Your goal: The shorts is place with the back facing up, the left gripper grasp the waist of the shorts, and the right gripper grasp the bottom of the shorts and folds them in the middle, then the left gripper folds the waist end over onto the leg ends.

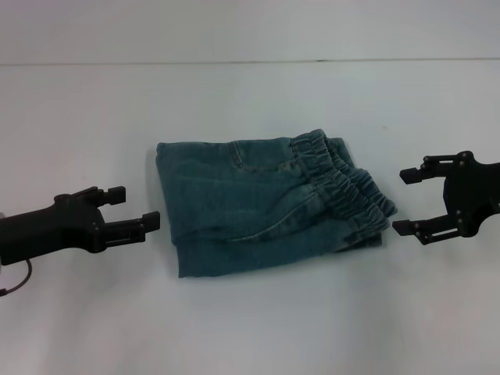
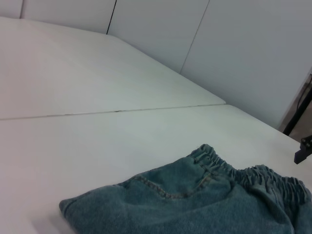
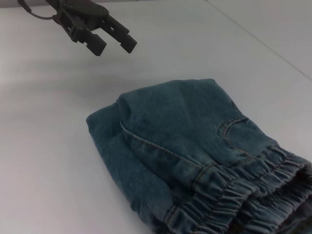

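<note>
The blue denim shorts (image 1: 262, 203) lie folded into a compact rectangle at the table's middle, with the elastic waist (image 1: 344, 183) on the right side, on top of the layers. The shorts (image 2: 195, 200) also fill the lower part of the left wrist view, and the shorts (image 3: 195, 156) show close up in the right wrist view. My left gripper (image 1: 134, 208) hovers just left of the folded edge, open and holding nothing. The same left gripper (image 3: 113, 41) shows far off in the right wrist view. My right gripper (image 1: 408, 201) stands open just right of the waist, apart from the cloth.
The white table (image 1: 250, 328) runs wide around the shorts, with a seam line (image 1: 250, 62) across the back. Pale wall panels (image 2: 234, 53) stand behind the table in the left wrist view.
</note>
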`<state>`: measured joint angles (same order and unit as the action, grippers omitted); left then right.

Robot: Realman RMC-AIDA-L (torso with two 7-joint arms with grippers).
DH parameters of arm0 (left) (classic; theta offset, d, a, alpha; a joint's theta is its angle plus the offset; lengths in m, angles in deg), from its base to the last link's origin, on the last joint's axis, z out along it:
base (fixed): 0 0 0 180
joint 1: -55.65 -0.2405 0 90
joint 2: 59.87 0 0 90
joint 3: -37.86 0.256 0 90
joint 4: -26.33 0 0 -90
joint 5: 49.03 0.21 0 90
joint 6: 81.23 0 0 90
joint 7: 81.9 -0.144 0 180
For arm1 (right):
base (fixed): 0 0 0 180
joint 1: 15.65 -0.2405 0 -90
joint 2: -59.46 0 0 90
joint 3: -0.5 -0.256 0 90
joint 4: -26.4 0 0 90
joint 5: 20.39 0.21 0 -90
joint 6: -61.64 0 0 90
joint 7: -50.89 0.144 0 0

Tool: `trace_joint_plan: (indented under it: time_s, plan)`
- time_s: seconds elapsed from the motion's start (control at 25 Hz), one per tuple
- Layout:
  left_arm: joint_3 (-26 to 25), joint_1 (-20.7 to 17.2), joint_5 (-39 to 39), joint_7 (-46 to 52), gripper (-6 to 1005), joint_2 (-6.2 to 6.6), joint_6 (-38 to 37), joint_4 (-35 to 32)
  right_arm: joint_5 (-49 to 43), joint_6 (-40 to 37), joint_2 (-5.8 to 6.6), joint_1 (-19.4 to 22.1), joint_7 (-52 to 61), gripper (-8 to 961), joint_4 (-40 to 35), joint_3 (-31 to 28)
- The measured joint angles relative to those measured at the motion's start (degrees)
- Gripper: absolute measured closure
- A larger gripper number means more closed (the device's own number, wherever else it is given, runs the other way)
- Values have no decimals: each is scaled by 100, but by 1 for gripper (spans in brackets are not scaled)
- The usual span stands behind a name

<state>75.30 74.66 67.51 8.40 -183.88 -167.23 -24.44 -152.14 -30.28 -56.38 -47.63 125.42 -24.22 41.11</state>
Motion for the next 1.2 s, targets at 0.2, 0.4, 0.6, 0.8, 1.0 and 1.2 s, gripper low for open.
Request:
trace_joint_plan:
  time_s: [0.2,0.4,0.6,0.8,1.0,1.2]
  plan:
    - [6,32,27,10,51,0,-4,-1,0,0,0,8,0,68,0,0]
    - [9,50,47,15,51,0,-4,11,0,0,0,8,-1,68,0,0]
    - [9,51,69,79,51,0,-14,-1,0,0,0,16,-2,68,0,-5]
    - [70,50,121,84,51,1,-44,-3,25,-29,-3,25,-33,69,0,-23]
    - [99,71,193,84,50,0,-44,-2,265,-42,-104,18,-186,69,66,-65]
    - [101,82,199,84,50,0,-54,-3,349,9,-292,-44,-397,69,72,-63]
